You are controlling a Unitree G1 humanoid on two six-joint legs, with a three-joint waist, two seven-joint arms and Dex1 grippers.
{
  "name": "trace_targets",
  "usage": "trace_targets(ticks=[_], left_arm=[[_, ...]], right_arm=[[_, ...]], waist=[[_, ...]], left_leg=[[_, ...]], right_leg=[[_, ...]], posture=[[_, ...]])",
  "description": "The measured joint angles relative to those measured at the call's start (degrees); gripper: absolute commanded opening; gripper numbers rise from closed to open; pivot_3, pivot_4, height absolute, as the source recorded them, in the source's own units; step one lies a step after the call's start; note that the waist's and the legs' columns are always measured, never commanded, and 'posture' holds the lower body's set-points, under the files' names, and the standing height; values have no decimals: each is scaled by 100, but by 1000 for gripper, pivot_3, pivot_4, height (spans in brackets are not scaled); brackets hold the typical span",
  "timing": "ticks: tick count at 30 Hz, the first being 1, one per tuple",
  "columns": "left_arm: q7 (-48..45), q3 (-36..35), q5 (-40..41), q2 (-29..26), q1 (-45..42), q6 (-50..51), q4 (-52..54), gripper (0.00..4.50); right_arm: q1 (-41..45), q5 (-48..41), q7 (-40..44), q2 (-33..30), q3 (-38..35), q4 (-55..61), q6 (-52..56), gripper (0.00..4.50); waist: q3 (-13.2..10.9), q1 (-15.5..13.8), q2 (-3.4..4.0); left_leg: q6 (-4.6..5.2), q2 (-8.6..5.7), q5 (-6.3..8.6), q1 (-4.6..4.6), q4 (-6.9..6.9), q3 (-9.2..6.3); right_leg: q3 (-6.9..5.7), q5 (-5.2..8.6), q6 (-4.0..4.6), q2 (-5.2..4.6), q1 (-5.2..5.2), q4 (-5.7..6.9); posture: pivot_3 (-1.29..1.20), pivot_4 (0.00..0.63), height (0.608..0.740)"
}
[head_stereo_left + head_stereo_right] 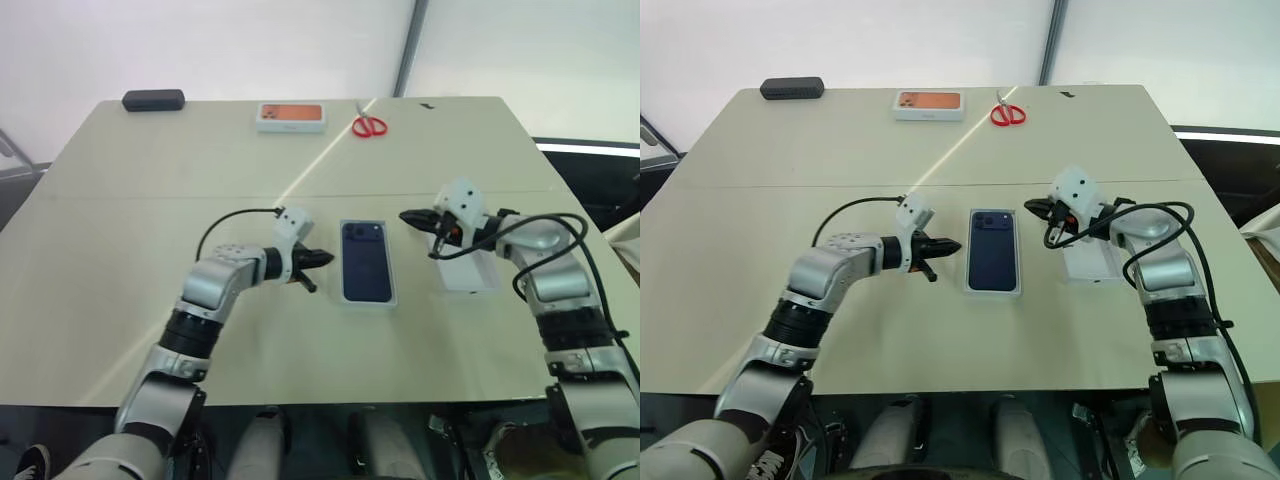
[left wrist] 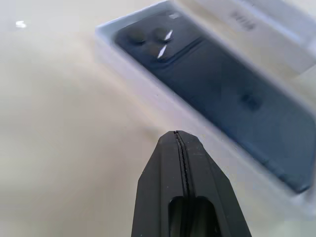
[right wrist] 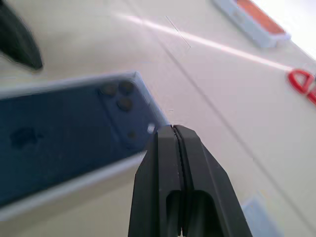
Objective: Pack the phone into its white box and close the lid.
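My left claw (image 1: pixel 322 259) hovers just above the tabletop (image 1: pixel 150 200) with its two black fingers pressed fully together, holding nothing; its tip points toward the phone (image 1: pixel 366 262) and sits just beside the left edge of the white box (image 1: pixel 393 296). The phone lies face down inside that box at the middle of the tabletop, its glossy navy back up and its camera bump at the far left corner, the thin white rim of the box showing around it. My right claw (image 1: pixel 408 216) is likewise clamped shut and empty, raised a little over the tabletop just to the right of the box's far end, pointing toward it. Under my right wrist lies the lid (image 1: pixel 470 275), a white rectangle resting flat on the tabletop, apart from the box on its right side. Toward the far edge sit a white box with an orange top (image 1: pixel 291 117), red-handled scissors (image 1: pixel 369 125) just right of it, and a black case (image 1: pixel 153 100) near the far left corner.
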State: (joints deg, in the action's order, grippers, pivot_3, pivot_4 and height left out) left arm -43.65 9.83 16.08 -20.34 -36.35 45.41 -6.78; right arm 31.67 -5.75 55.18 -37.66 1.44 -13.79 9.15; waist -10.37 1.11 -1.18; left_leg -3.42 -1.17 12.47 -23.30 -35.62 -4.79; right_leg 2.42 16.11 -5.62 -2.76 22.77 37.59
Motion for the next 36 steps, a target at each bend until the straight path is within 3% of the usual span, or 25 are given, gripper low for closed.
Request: trace_targets(ticks=[2, 3, 5, 8, 10, 12, 13, 20, 26, 36], left_arm=[[-68, -35, 0, -107, 70, -146, 0, 0], [-139, -87, 44, -142, 112, -218, 0, 493], [-280, -225, 163, -230, 150, -240, -1, 821], [-550, -463, 332, -459, 149, -410, 0, 2361], [-706, -553, 351, -528, 148, -633, 0, 3361], [-907, -609, 428, -563, 148, -846, -6, 4307], [-1022, -633, 464, -599, 145, -983, -22, 4410], [-1477, -702, 461, -848, 340, -1865, -162, 4410], [-1828, -756, 494, -1004, 699, -2386, -89, 4410], [-1916, -753, 487, -878, 712, -2717, -108, 4410]], right_arm=[[-77, -6, -89, -14, -2, 29, 214, 832], [-77, -9, -181, -69, -25, 53, 358, 1479], [-69, -20, -325, -175, -131, 171, 644, 2284], [-72, -25, -543, -351, -327, 404, 1128, 3907], [-76, -57, -702, -355, -416, 570, 1464, 4500], [-88, -140, -839, -312, -462, 646, 1724, 4500], [-117, -215, -882, -260, -487, 735, 1882, 4500], [-634, -459, -1194, -190, -565, 1557, 2531, 4500], [-1275, -689, -663, -929, -690, 2118, 2686, 4500], [-829, -1059, -1748, -613, -645, 3171, 5373, 4500]], waist=[[-3, 3, 5], [-3, -6, 6], [-4, -17, 5], [-4, -24, 5], [-4, -27, 5], [-4, -25, 5], [-4, -20, 5], [-4, -26, 5], [-5, -34, 6], [-4, -32, 8]], left_leg=[[0, 0, 0, 0, -3, 4], [0, 0, 0, -1, -5, 4], [0, 0, 0, -4, -5, 2], [1, 1, 1, -6, -4, 1], [2, 1, 1, -6, -4, 1], [2, 1, 1, -6, -5, 2], [2, 1, 1, -6, -4, 2], [4, 3, 2, -7, -4, 2], [14, 1, 8, -9, -15, 7], [16, 9, 9, -12, -15, 5]], right_leg=[[3, 0, 0, -2, 0, 2], [3, 0, 0, -2, 1, 2], [2, 0, 0, -2, 3, 2], [1, 0, 0, -2, 5, 1], [1, 0, 0, -3, 4, 1], [1, 0, 1, -3, 4, 1], [1, 0, 1, -3, 4, 1], [2, 0, 1, -3, 5, 1], [2, 1, 0, -9, 0, -1], [4, 1, 1, -5, 6, 0]], posture=[[0, 150, 740], [0, 150, 740], [0, 150, 740], [0, 150, 740], [0, 150, 740], [0, 150, 740], [0, 150, 740], [0, 150, 740], [0, 150, 740], [0, 150, 740]])
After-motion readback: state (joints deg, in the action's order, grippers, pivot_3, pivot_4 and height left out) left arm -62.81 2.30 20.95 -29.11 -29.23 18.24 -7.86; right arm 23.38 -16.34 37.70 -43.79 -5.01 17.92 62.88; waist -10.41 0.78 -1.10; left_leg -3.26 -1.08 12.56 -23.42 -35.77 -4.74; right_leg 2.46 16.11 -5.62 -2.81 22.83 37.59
